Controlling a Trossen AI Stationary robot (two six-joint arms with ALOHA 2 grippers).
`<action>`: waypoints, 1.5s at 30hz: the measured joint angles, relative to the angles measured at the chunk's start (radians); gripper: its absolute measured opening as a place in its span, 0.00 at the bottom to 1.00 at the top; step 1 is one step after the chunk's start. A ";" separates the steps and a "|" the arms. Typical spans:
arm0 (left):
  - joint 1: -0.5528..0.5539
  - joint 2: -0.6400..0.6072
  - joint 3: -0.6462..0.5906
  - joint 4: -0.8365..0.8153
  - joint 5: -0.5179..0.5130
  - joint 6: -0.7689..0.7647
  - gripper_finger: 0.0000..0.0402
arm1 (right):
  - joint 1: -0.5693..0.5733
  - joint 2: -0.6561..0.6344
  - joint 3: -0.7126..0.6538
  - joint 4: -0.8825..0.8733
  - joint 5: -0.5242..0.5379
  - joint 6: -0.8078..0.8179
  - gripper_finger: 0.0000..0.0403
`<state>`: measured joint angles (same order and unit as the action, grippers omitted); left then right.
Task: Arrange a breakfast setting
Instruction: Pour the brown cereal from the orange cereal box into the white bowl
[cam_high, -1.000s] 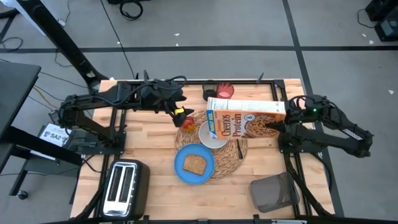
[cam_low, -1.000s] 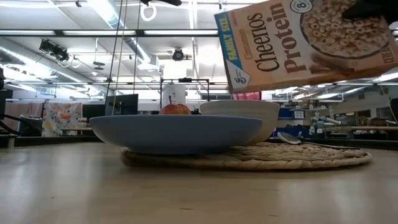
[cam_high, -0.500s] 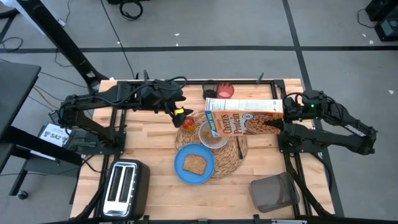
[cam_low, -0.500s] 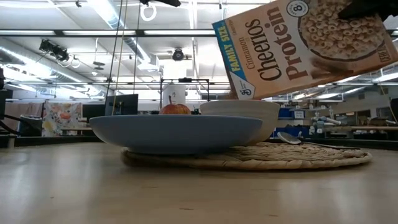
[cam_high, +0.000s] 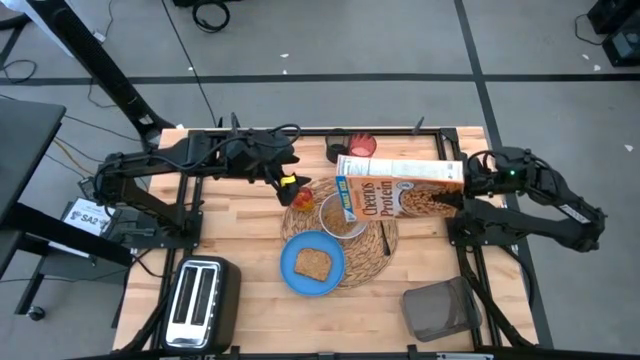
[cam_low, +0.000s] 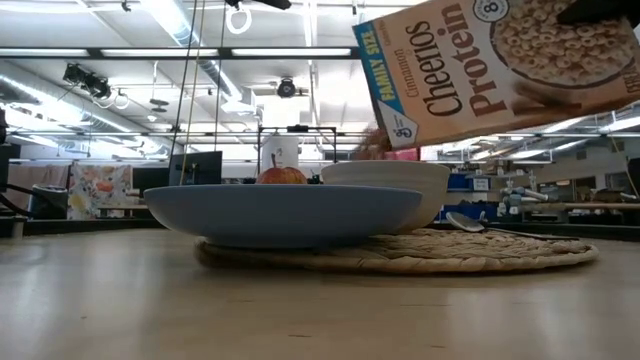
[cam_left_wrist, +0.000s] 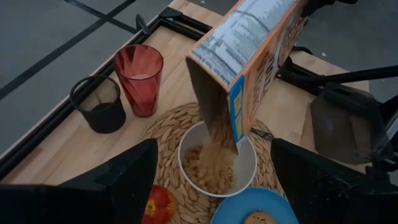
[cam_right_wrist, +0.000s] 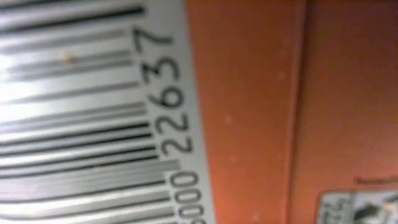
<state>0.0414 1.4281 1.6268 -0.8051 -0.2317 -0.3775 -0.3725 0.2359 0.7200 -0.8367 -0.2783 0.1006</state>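
Tilted further than a moment earlier, the Cheerios box (cam_high: 400, 191) has shifted slightly right, its open end lowered over the white bowl (cam_left_wrist: 215, 167) on the woven placemat (cam_high: 372, 247). The left wrist and low views show cereal streaming into the bowl. The right gripper (cam_high: 452, 198) is clamped on the box's base. The left gripper (cam_high: 287, 180) hovers above the apple (cam_high: 301, 199); its fingers are open.

Cheerios box (cam_high: 398, 190) tipped further, cereal now pouring
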 joint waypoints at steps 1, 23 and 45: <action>0.000 0.000 0.000 0.001 0.000 -0.001 0.79 | 0.000 -0.007 0.000 -0.002 -0.001 0.001 0.62; 0.000 0.000 0.000 0.054 0.000 -0.058 0.79 | 0.000 -0.140 0.000 -0.119 0.018 0.026 0.62; 0.000 0.000 0.000 0.088 0.000 -0.065 0.79 | 0.000 -0.139 0.004 -0.098 0.023 0.000 0.62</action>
<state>0.0414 1.4277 1.6268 -0.7169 -0.2314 -0.4423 -0.3724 0.0967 0.7238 -0.9348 -0.2554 0.1005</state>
